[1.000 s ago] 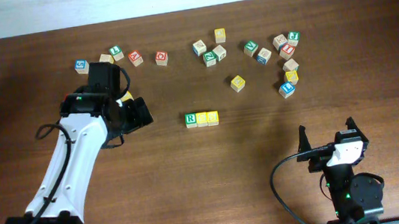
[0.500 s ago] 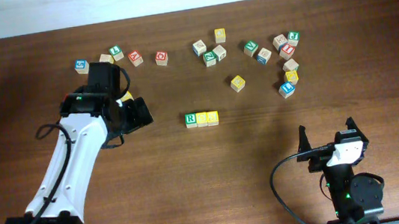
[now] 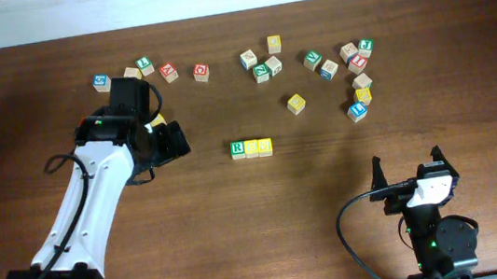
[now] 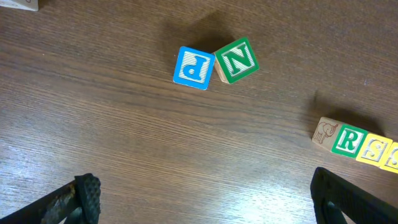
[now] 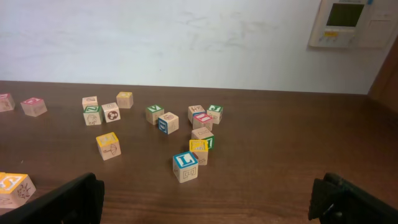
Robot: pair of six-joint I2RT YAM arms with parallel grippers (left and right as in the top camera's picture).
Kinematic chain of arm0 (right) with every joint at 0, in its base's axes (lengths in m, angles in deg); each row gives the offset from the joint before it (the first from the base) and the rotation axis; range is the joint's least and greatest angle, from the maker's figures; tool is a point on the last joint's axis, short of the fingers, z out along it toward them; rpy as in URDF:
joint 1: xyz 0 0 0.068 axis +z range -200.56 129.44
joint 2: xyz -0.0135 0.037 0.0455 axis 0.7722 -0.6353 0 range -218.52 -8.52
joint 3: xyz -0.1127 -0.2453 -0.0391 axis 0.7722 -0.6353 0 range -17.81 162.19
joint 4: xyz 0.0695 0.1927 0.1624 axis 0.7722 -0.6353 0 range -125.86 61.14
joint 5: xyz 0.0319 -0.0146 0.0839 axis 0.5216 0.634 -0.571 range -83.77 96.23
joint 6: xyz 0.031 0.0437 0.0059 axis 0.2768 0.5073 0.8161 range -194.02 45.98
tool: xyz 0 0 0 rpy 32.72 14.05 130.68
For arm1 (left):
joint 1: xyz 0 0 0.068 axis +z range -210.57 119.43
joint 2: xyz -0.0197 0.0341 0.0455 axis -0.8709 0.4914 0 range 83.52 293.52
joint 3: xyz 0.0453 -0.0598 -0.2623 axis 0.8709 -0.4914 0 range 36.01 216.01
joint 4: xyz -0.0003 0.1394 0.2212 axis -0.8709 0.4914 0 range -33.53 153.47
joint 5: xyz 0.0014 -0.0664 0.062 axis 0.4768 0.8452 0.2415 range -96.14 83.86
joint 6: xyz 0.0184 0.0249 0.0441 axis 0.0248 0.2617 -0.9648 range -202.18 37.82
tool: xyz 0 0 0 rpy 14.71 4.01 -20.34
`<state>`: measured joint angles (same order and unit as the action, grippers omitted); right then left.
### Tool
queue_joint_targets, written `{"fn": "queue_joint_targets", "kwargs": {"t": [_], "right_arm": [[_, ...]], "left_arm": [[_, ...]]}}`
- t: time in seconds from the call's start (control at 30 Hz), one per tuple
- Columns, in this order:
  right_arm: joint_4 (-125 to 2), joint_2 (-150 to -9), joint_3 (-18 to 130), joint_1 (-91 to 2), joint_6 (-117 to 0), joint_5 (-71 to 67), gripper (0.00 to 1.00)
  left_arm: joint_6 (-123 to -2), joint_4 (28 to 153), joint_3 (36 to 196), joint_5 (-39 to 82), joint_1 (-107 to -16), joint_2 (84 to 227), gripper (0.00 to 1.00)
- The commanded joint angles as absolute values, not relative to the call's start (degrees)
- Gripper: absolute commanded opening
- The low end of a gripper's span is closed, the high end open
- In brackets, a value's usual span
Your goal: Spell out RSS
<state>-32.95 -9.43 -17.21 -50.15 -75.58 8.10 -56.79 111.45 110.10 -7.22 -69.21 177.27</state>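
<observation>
The green-bordered R cube (image 3: 237, 148) and two yellow S cubes (image 3: 251, 148) (image 3: 265, 146) stand touching in a row on the table, reading R, S, S from left to right. In the left wrist view the R cube (image 4: 347, 141) and first S cube (image 4: 373, 150) show at the right edge, and the second S cube is cut off. My left gripper (image 3: 174, 140) (image 4: 205, 205) is open and empty, to the left of the row and apart from it. My right gripper (image 3: 412, 172) (image 5: 205, 202) is open and empty at the front right.
A blue P cube (image 4: 193, 68) and a green N cube (image 4: 236, 60) sit together below my left arm. Several loose cubes lie along the back of the table, with a cluster at the back right. This includes a blue L cube (image 5: 185, 167) and a lone yellow cube (image 3: 296, 104).
</observation>
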Motion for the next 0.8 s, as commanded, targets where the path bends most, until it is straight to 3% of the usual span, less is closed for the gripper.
{"fn": "queue_joint_targets", "kwargs": {"t": [0.0,0.4,0.77], "right_arm": [[-33.4,-8.7,-17.5,-50.6,-75.7,8.4,0.98],[-33.4,-8.7,-17.5,-50.6,-75.7,8.4,0.98],[-33.4,-8.7,-17.5,-50.6,-75.7,8.4,0.98]], "left_arm": [[-56.0,110.1,110.0,-5.9,-68.9,176.4,0.99],[-64.1,93.5,103.3,-5.5,-74.0,161.1,0.99],[-64.1,77.1,76.8,-4.2,-74.0,134.4,0.99]]}}
